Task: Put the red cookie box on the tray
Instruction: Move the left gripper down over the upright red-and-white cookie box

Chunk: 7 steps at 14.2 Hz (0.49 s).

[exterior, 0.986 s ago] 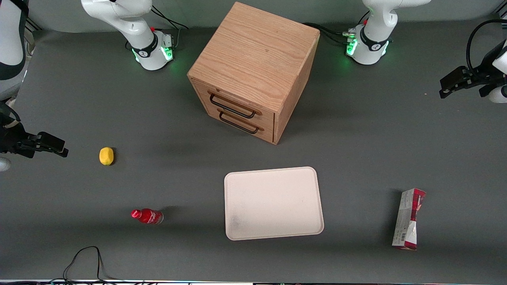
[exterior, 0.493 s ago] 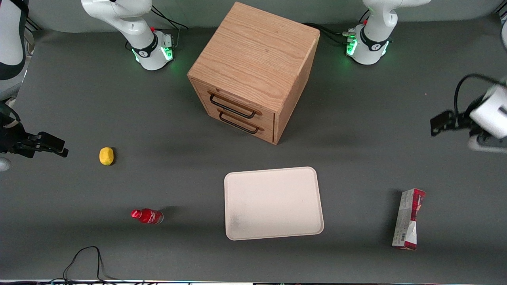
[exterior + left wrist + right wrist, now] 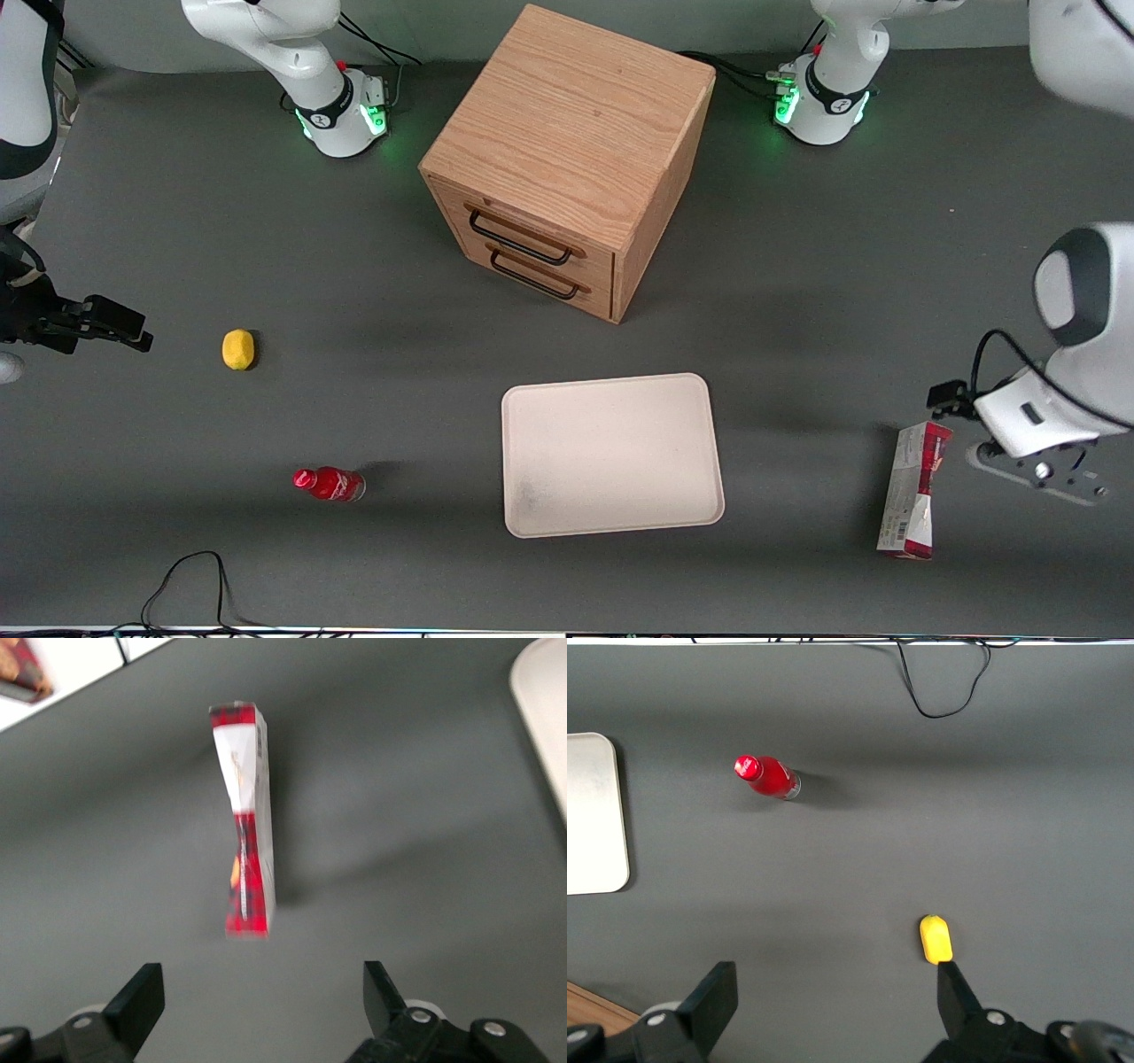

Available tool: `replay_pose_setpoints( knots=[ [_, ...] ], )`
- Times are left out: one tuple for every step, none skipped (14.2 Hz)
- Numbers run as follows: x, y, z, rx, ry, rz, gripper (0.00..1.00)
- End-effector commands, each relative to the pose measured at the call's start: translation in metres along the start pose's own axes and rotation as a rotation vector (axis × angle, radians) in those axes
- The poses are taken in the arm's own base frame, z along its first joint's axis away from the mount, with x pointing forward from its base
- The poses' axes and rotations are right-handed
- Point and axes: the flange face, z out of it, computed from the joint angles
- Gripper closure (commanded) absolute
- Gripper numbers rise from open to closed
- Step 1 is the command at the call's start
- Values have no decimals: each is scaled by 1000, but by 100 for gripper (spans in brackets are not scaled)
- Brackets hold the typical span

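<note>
The red cookie box (image 3: 915, 490), at the lower right of the front view, is red with grey-white panels and a small barcode at its near end, and the tray (image 3: 611, 454) at centre is plain pale cream on the dark grey desk (image 3: 266, 221). The cabinet (image 3: 567, 159) is light oak with black handles; the bottle (image 3: 329, 484) is red and the lemon (image 3: 237, 348) yellow. The gripper (image 3: 257, 1010), above the desk near the box, has black jaws standing apart on a white arm.
</note>
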Motion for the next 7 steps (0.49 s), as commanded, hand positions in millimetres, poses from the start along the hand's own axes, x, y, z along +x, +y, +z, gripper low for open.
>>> replay_pose_setpoints(
  knots=[
    [21,-12,54,32,37,52,0],
    [24,-15,77,35,52,69,0],
    [23,-19,103,30,59,74,0],
    [20,-23,124,23,62,65,1],
    [19,-20,141,-4,69,49,1],
    [19,-17,153,-37,81,28,6],
    [21,-15,161,-39,92,27,17]
  ],
)
